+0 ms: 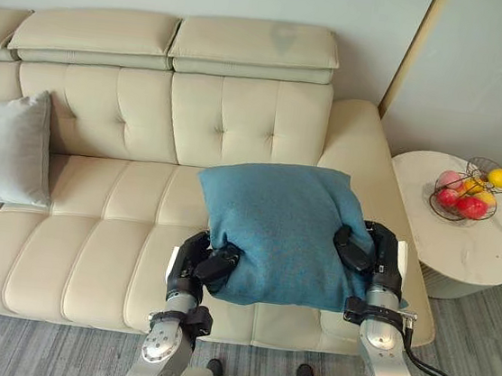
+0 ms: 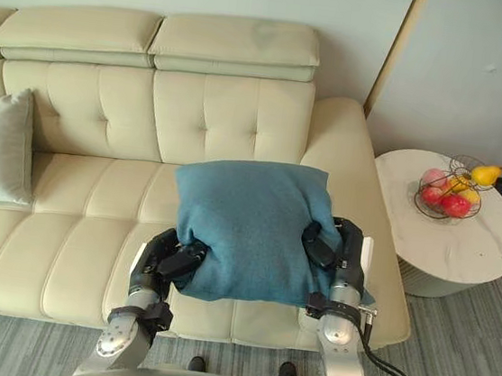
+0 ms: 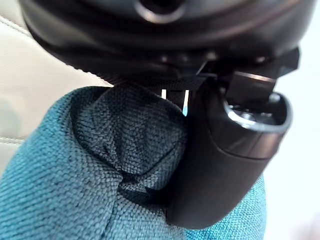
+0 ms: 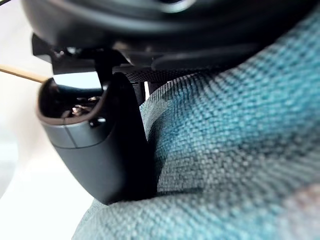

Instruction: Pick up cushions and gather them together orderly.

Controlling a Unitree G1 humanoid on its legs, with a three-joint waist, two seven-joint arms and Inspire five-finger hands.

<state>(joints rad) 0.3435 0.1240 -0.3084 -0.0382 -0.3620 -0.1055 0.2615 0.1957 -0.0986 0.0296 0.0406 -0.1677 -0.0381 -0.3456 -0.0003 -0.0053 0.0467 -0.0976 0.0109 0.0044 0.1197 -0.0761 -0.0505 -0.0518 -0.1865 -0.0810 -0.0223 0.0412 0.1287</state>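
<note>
A teal-blue cushion is held up in front of the cream sofa, above its right seat. My left hand grips the cushion's lower left corner, thumb pressed into the fabric. My right hand pinches the cushion's right edge, its thumb dug into the cloth. A light grey cushion leans upright against the sofa's backrest at the far left.
A round white side table stands right of the sofa with a wire fruit basket holding apples and a pear. The sofa's right armrest lies just behind the held cushion. Grey floor runs along the sofa's front.
</note>
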